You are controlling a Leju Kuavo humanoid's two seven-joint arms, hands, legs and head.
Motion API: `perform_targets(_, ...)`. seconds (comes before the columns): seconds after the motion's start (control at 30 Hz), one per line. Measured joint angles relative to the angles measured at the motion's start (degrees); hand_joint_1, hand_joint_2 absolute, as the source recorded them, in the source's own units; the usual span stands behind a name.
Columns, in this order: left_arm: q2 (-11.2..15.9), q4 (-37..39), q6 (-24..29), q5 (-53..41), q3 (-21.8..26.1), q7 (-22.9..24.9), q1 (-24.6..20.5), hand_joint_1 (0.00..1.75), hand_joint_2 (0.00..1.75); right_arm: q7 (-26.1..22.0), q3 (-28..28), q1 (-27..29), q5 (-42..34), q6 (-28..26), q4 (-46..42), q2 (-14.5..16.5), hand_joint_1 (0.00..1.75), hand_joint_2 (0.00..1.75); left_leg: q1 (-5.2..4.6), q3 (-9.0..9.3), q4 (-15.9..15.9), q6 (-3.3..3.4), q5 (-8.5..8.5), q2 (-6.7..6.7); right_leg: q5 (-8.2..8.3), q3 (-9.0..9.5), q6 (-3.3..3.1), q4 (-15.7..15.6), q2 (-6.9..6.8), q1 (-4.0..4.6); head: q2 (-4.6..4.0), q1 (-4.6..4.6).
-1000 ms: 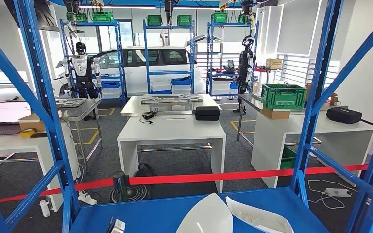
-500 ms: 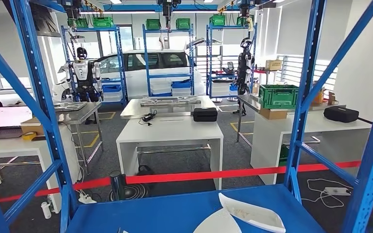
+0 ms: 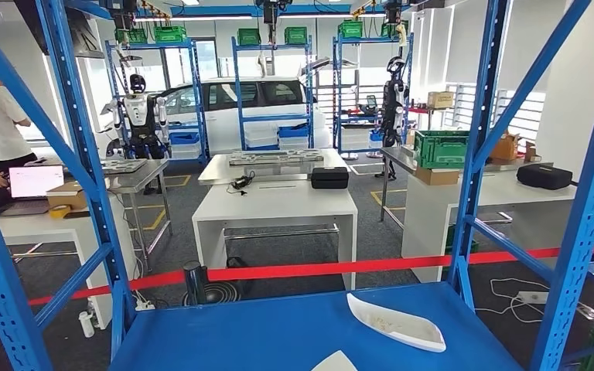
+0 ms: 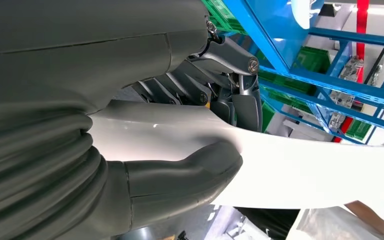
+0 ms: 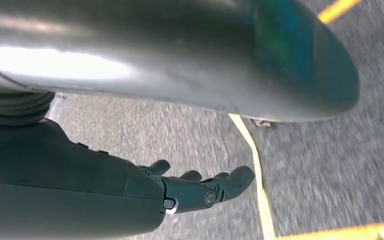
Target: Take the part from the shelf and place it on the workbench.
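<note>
My left hand [image 4: 180,165] grips a smooth white curved plastic part [image 4: 290,170], thumb pressed on one face and darker fingers behind the other. My right hand [image 5: 200,187] hangs over grey floor, fingers loosely apart, holding nothing. I judge the pick done and the carry under way: next I need to turn toward a workbench and set the part flat there. The left wrist view shows my grasp close up; from the head, a white tip [image 3: 335,362] shows at the lower edge over the blue metal shelf deck [image 3: 263,332], probably this part. A second white part [image 3: 394,323] lies on that shelf. Beyond the red barrier tape [image 3: 317,269] stands a white workbench [image 3: 274,205].
</note>
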Motion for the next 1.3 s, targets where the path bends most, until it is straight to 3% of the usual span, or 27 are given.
perform_targets(0.07, 0.4, -0.2, 0.1, -0.3, 0.0, -0.5, 0.5, 1.75, 1.75, 0.0, 0.0, 0.1, 0.3, 0.2, 0.0, 0.0, 0.0, 0.0, 0.3, -0.44, -0.8, 0.52, 1.28, 0.18, -1.1, -0.47, 0.58, 0.7, 0.15, 0.04, -0.01, 0.01)
perform_targets(0.1, 0.5, -0.3, 0.1, -0.4, 0.0, -0.6, 0.6, 1.75, 1.75, 0.0, 0.0, 0.1, 0.4, 0.2, 0.0, 0.0, 0.0, 0.0, 0.51, -0.85, -1.1, 0.77, 2.05, 0.26, -3.06, -1.1, 0.8, 2.4, 0.25, 0.09, -0.01, 0.08)
perform_targets(0.17, 0.7, -0.4, 0.2, -0.4, 0.0, -0.9, 1.0, 1.75, 1.75, 0.0, 0.0, 0.0, 0.5, 0.4, 0.0, 0.0, 0.0, 0.0, 0.59, -2.21, -1.0, 1.07, 3.22, 0.35, -8.36, -2.98, 1.1, 8.6, 0.37, 0.04, 0.0, 0.26)
perform_targets(0.2, 0.8, -0.5, 0.3, -0.4, 0.0, -0.9, 1.3, 1.75, 1.75, 0.0, 0.0, 0.0, 0.6, 0.4, 0.0, 0.0, 0.0, 0.0, 0.59, -3.12, -0.7, 1.08, 3.73, 0.39, -10.09, -3.77, 1.26, 12.2, 0.38, 0.02, 0.01, 0.32)
perform_targets(0.23, 1.0, -0.5, 0.4, -0.4, 0.0, -1.0, 1.6, 1.75, 1.75, 0.0, 0.0, 0.0, 0.8, 0.4, 0.0, 0.0, 0.0, 0.0, 0.59, -4.08, -0.3, 1.06, 4.17, 0.44, -10.55, -3.97, 1.38, 14.5, 0.38, -0.01, 0.01, 0.33)
perform_targets(0.27, 1.1, -0.5, 0.5, -0.4, 0.0, -1.0, 1.7, 1.75, 1.75, 0.0, 0.0, 0.0, 0.9, 0.5, 0.0, 0.0, 0.0, 0.0, 0.64, -5.1, 0.2, 0.97, 4.56, 0.47, -9.86, -3.32, 1.47, 15.2, 0.37, -0.04, 0.01, 0.36)
perform_targets(0.33, 1.3, -0.5, 0.6, -0.4, 0.0, -1.1, 1.9, 1.75, 1.75, 0.0, 0.0, -0.1, 1.2, 0.6, 0.0, 0.0, 0.0, 0.0, 0.78, -7.1, 1.5, 0.61, 5.14, 0.48, -7.19, 0.88, 1.54, 10.6, 0.37, -0.13, 0.01, 0.41)
perform_targets(0.4, 1.5, -0.7, 0.7, -0.3, 0.0, -1.2, 2.1, 1.75, 1.75, 0.0, 0.0, -0.3, 1.3, 0.7, 0.0, 0.0, 0.0, 0.0, 0.76, -8.62, 2.8, 0.02, 5.59, 0.44, -7.04, 5.37, 1.13, 3.9, 0.46, 0.05, 0.01, 0.43)
perform_targets(0.43, 1.6, -0.9, 0.7, -0.3, 0.1, -1.2, 2.1, 1.75, 1.75, 0.0, 0.0, -0.4, 1.3, 0.7, 0.0, 0.0, 0.0, 0.0, 0.72, -8.99, 3.2, -0.3, 5.81, 0.41, -7.62, 6.4, 0.77, 2.0, 0.53, 0.16, 0.01, 0.41)
perform_targets(0.53, 1.8, -1.2, 0.8, 0.1, 0.2, -1.4, 2.2, 1.75, 1.75, -0.1, 0.0, -0.4, 1.3, 0.5, 0.0, 0.0, 0.0, 0.0, 0.78, -9.34, 3.2, -1.36, 6.61, 0.33, -7.2, 5.87, -0.5, 1.1, 0.47, 0.24, -0.01, 0.32)
perform_targets(0.57, 2.0, -1.2, 0.8, 0.3, 0.2, -1.4, 2.2, 1.75, 1.75, -0.2, 0.0, -0.4, 1.2, 0.5, 0.0, 0.0, 0.0, 0.0, 0.86, -9.71, 3.6, -1.74, 5.81, 0.31, -6.57, 5.42, -0.95, 1.0, 0.35, 0.17, -0.02, 0.28)
perform_targets(0.63, 2.5, -1.2, 0.8, 0.7, 0.3, -1.6, 2.2, 1.75, 1.75, -0.3, 0.0, -0.5, 1.1, 0.4, 0.0, 0.0, 0.0, 0.0, 1.11, -11.14, 7.3, -2.54, 1.12, 0.29, -5.15, 4.07, -1.58, 0.7, 0.11, -0.02, -0.04, 0.21)
perform_targets(0.7, 2.9, -1.1, 0.7, 1.2, 0.4, -1.8, 2.2, 1.75, 1.75, -0.3, 0.0, -0.4, 0.9, 0.2, 0.0, 0.1, 0.0, 0.0, 1.32, -12.72, 14.2, -3.17, -4.15, 0.31, -3.73, 2.42, -1.68, 0.8, 0.02, -0.03, -0.03, 0.12)
perform_targets(0.73, 3.2, -1.0, 0.7, 1.4, 0.4, -1.9, 2.3, 1.75, 1.75, -0.3, 0.0, -0.4, 0.8, 0.2, 0.0, 0.1, 0.0, 0.0, 1.37, -12.88, 17.0, -3.33, -4.96, 0.31, -2.99, 1.5, -1.63, 0.8, -0.04, -0.03, -0.03, 0.1)
perform_targets(0.77, 3.4, -0.9, 0.7, 1.6, 0.4, -2.0, 2.4, 1.75, 1.75, -0.3, 0.0, -0.4, 0.7, 0.1, 0.0, 0.2, 0.0, 0.0, 1.39, -12.28, 18.4, -3.38, -4.42, 0.31, -2.27, 0.61, -1.55, 0.8, -0.12, -0.03, -0.03, 0.09)
perform_targets(0.8, 3.6, -0.8, 0.7, 1.7, 0.5, -2.1, 2.4, 1.75, 1.75, -0.2, 0.0, -0.4, 0.5, 0.0, 0.0, 0.2, 0.0, 0.0, 1.4, -10.76, 17.8, -3.32, -2.94, 0.31, -1.59, -0.27, -1.45, 0.9, -0.17, -0.03, -0.02, 0.08)
perform_targets(0.87, 3.8, -0.8, 0.6, 1.9, 0.5, -2.2, 2.6, 1.75, 1.75, 0.1, 0.0, -0.4, 0.3, -0.1, 0.0, 0.4, 0.0, 0.0, 1.38, -5.02, 11.3, -2.88, -0.72, 0.26, -0.36, -1.56, -1.15, 0.9, -0.2, -0.01, -0.02, 0.04)
perform_targets(0.9, 3.9, -1.0, 0.6, 1.9, 0.5, -2.4, 2.7, 1.75, 1.75, 0.3, 0.0, -0.4, 0.3, -0.2, 0.0, 0.5, 0.0, 0.0, 1.25, -1.68, 6.7, -2.56, -1.01, 0.23, 0.19, -1.9, -0.9, 0.9, -0.19, 0.02, -0.02, 0.03)
perform_targets(0.97, 3.9, -1.4, 0.6, 1.9, 0.6, -2.6, 3.0, 1.75, 1.75, 0.4, 0.0, -0.4, 0.2, -0.3, 0.0, 0.8, 0.0, 0.0, 0.92, 2.09, 0.9, -1.82, -2.24, 0.12, 1.29, -1.92, -0.26, 0.6, -0.18, -0.01, -0.02, 0.06)
perform_targets(1.03, 3.9, -1.7, 0.9, 1.6, 0.7, -2.8, 3.6, 1.75, 1.75, 0.6, 0.0, -0.3, 0.3, -0.3, 0.0, 0.9, 0.0, 0.0, 0.81, 1.89, 0.0, -0.89, -1.58, 0.15, 2.34, -1.84, 0.52, 0.0, -0.13, -0.14, -0.02, 0.08)
perform_targets(1.07, 3.9, -1.9, 1.2, 1.4, 0.7, -2.8, 4.1, 1.75, 1.75, 0.7, 0.0, -0.3, 0.3, -0.2, 0.0, 1.0, 0.0, 0.0, 0.88, 1.47, -0.2, -0.4, -0.97, 0.25, 1.92, -2.12, 0.87, 0.2, -0.04, -0.19, -0.03, 0.05)
perform_targets(1.1, 3.8, -2.2, 1.6, 1.1, 0.7, -2.7, 4.6, 1.75, 1.75, 0.7, 0.0, -0.2, 0.4, -0.2, 0.0, 1.0, 0.0, 0.0, 0.98, 0.82, -0.3, 0.14, -0.22, 0.38, 0.38, -2.57, 1.15, 1.1, 0.07, -0.21, -0.03, 0.11)
perform_targets(1.2, 3.6, -3.4, 2.5, 0.1, 1.1, -2.7, 6.4, 1.75, 1.75, 0.5, 0.0, 0.0, 0.8, -0.2, 0.0, 1.0, 0.0, 0.0, 0.96, -1.83, -0.1, 0.96, 1.96, 0.6, -8.29, -4.72, 1.65, 10.0, 0.25, -0.2, -0.04, 0.33)
perform_targets(1.23, 3.5, -3.8, 2.8, -0.3, 1.4, -2.7, 7.0, 1.75, 1.75, 0.3, 0.0, 0.0, 0.9, -0.1, 0.0, 1.0, 0.0, 0.0, 0.91, -2.92, 0.2, 0.97, 2.68, 0.65, -9.67, -5.14, 1.76, 13.4, 0.26, -0.18, -0.03, 0.38)
perform_targets(1.27, 3.4, -4.0, 3.1, -0.6, 1.6, -2.7, 7.5, 1.75, 1.75, 0.2, 0.0, -0.1, 1.1, 0.0, 0.0, 1.0, 0.0, 0.0, 0.87, -4.03, 0.6, 0.94, 3.34, 0.69, -9.53, -5.02, 1.81, 15.7, 0.27, -0.15, -0.03, 0.4)
perform_targets(1.3, 3.4, -4.3, 3.3, -0.8, 1.8, -2.8, 8.0, 1.75, 1.75, 0.0, 0.0, -0.1, 1.2, 0.1, 0.0, 1.0, 0.0, 0.0, 0.86, -5.34, 1.1, 0.87, 3.98, 0.73, -8.23, -4.05, 1.82, 16.4, 0.27, -0.13, -0.03, 0.44)
